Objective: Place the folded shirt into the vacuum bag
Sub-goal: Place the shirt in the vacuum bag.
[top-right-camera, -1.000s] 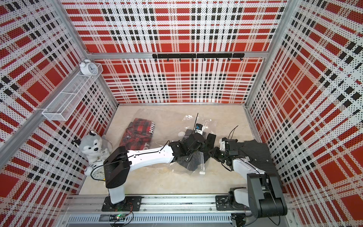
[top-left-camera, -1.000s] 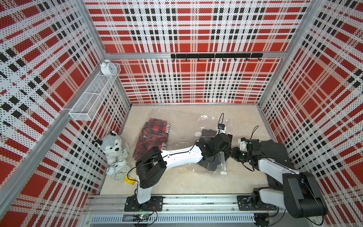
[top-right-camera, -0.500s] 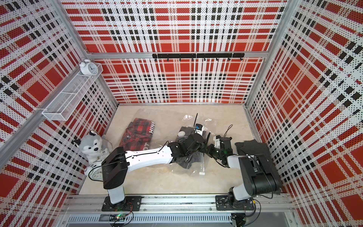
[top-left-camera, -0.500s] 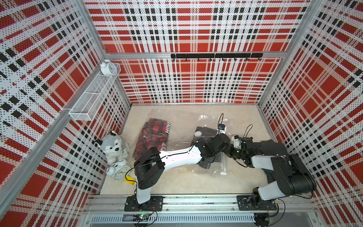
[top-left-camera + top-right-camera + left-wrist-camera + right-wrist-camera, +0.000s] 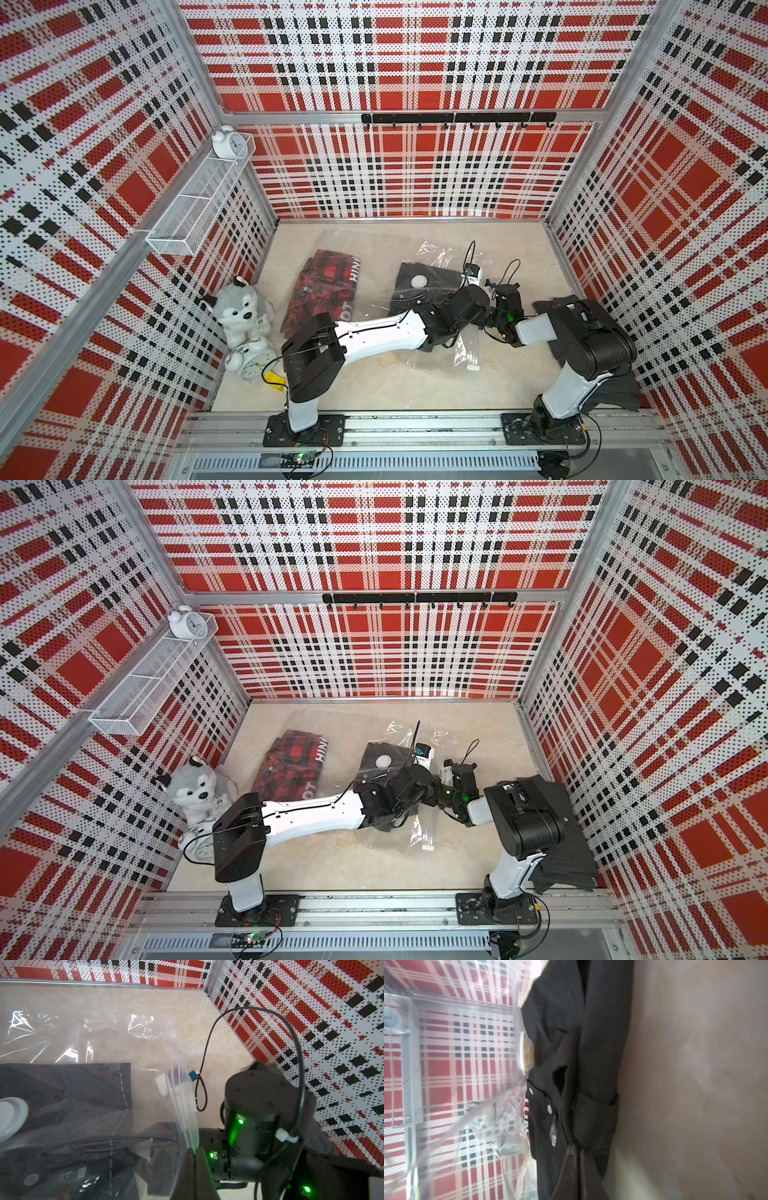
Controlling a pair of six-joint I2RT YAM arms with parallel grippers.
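Left tool [image 5: 194,1152] clamps the vacuum bag [image 5: 158,1047] opposite its valve [image 5: 10,1113]. Right tool [image 5: 578,1148] is pressed together by the shirt [image 5: 591,1043]. Slick film might slip free.

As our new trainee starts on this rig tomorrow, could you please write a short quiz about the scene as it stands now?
1. True or false: the left claw is wide open and holds nothing.
2. What stands at the far end of the wall basket? A) a white alarm clock B) a plush dog C) a red plaid shirt
3. Name the round white fitting on the clear bag that shows above the black shirt.

Key
1. False: it is shut on the clear bag's edge.
2. A
3. The valve.
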